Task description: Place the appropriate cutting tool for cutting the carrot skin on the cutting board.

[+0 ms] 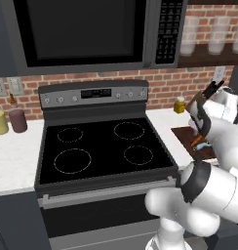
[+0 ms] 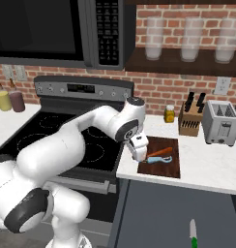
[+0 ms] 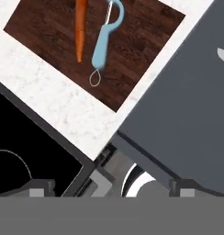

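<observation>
The light blue peeler [image 3: 104, 41] lies flat on the dark wooden cutting board [image 3: 141, 55], right beside the orange carrot [image 3: 80, 27] and roughly parallel to it. In the right base view the peeler [image 2: 161, 159] and carrot [image 2: 161, 152] rest across the middle of the board [image 2: 166, 169]. My gripper [image 2: 142, 157] hangs just above the board's left edge, near the counter's corner by the stove. In the hand view the gripper [image 3: 111, 187] is open, its tips wide apart with nothing between them. The left base view shows the board [image 1: 182, 133] partly behind my arm.
A tan knife block [image 2: 191, 118] with black handles, a toaster [image 2: 220, 123] and a yellow jar [image 2: 169, 114] stand behind the board. The black stovetop [image 1: 101, 146] lies to its left. A green-handled knife [image 2: 192, 235] is in front of the cabinet, below the counter's edge. Two jars [image 1: 9, 121] stand far left.
</observation>
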